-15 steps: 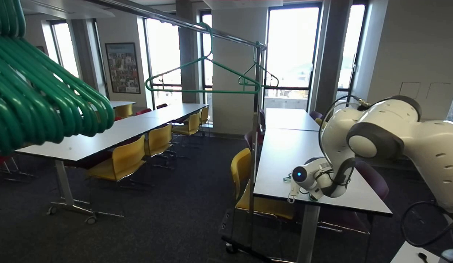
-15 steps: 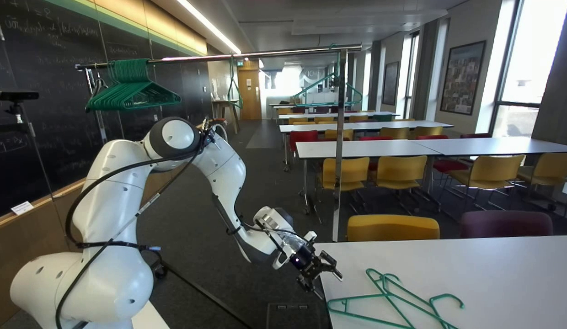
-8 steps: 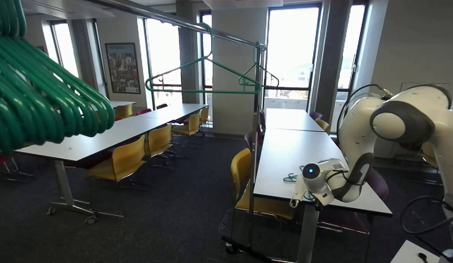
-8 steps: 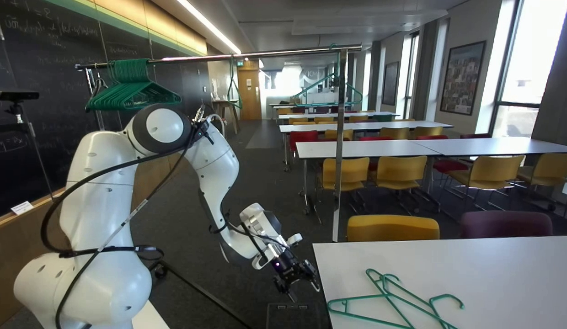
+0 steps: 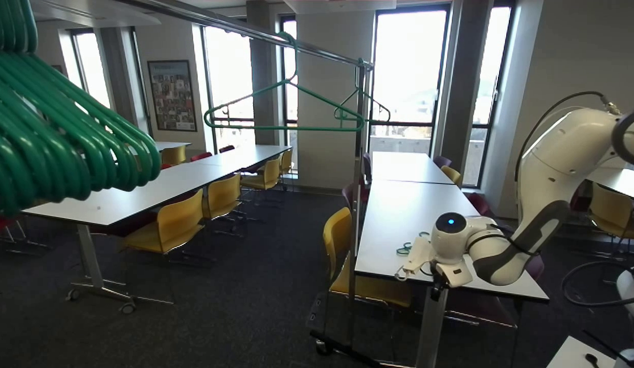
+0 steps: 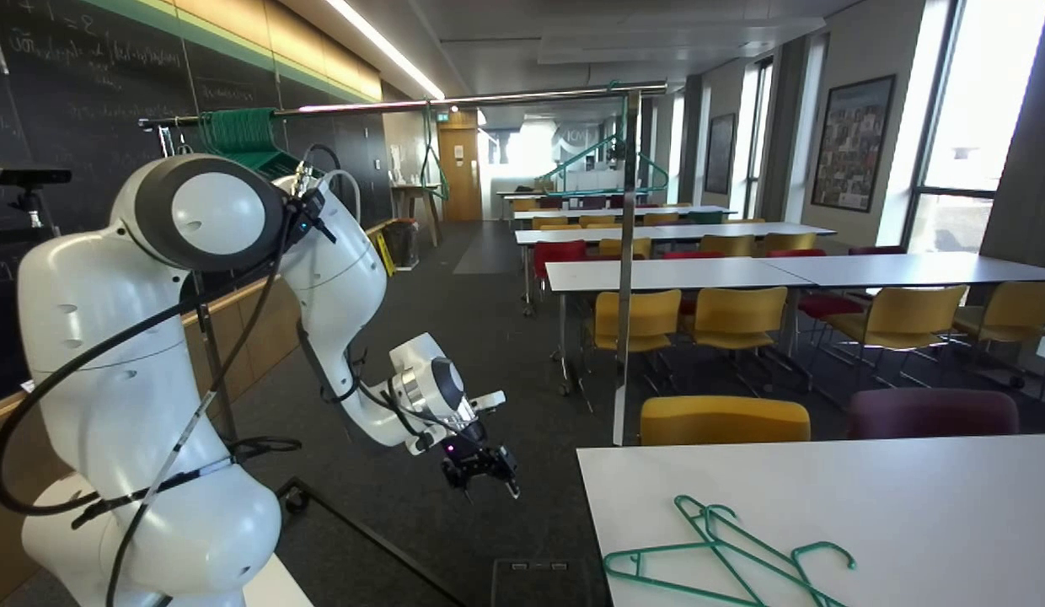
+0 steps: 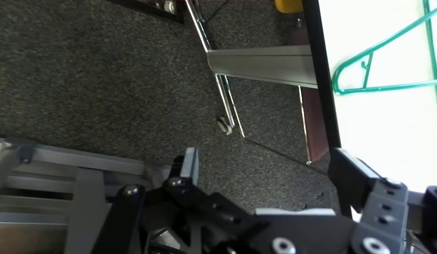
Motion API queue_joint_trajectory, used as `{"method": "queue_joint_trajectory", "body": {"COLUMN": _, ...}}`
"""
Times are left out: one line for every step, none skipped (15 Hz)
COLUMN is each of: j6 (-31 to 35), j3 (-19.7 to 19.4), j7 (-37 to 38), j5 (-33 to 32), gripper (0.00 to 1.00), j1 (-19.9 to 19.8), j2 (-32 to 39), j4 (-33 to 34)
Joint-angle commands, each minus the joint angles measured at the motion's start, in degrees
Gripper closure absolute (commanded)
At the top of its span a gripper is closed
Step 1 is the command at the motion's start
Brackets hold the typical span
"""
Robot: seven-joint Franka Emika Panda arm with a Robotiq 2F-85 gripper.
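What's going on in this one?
A Franka Panda arm holds its Robotiq gripper open beside a white table, with nothing between the fingers. Overlapping green clothes hangers lie on that table, apart from the gripper. Other hangers hang from a metal clothes rail.

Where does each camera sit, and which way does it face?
Exterior view: near bunched green hangers, facing tall windows; robot arm at right.
Exterior view: near the robot arm, facing the clothes rail; arm at left.
Wrist view: behind the open gripper, which shows; facing carpet, table and loose hangers.
Both exterior views share robot arm, clothes rail.
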Motion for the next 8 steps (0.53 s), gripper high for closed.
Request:
{"method": "queue_joint_trajectory", "body": {"j6": 0.98, "j3": -9.22, "j7": -0.85, "j5": 7.86, "gripper": 0.00, "j1": 11.49, "j2": 10.33, "j4": -5.78}}
{"method": "queue_joint_trajectory", "body": {"j6": -0.14, "j3": -10.81, "j7": -0.46, "j5": 9.76, "gripper": 0.00, "j1": 13.86, "j2": 13.01, "j4": -6.38}}
{"method": "queue_joint_trajectory", "body": {"j6": -2.43, "j3": -15.03, "j7": -0.28, "j5": 11.20, "gripper": 0.00, "j1": 18.60, "j2": 16.75, "j4": -6.67}}
{"method": "queue_joint_trajectory", "body": {"j6": -4.14, "j3": -12.20, "j7": -1.55, "j5": 13.68, "gripper": 0.00, "j1": 15.94, "j2": 20.00, "j4": -6.36}}
{"method": "queue_joint_trajectory", "body": {"j6": -5.66, "j3": -15.80, "j7": -1.17, "j5": 14.87, "gripper": 0.00, "j1": 19.77, "j2": 22.53, "j4": -5.57}}
{"method": "queue_joint_trajectory", "body": {"j6": -7.51, "j3": -17.86, "j7": -0.82, "j5": 15.95, "gripper": 0.00, "j1": 21.85, "j2": 25.24, "j4": -4.50}}
{"method": "queue_joint_trajectory", "body": {"j6": -9.58, "j3": -19.60, "j7": -0.79, "j5": 16.85, "gripper": 0.00, "j1": 23.37, "j2": 28.14, "j4": -3.17}}
{"method": "queue_joint_trajectory", "body": {"j6": -11.89, "j3": -21.10, "j7": -0.85, "j5": 17.63, "gripper": 0.00, "j1": 24.41, "j2": 31.22, "j4": -1.69}}
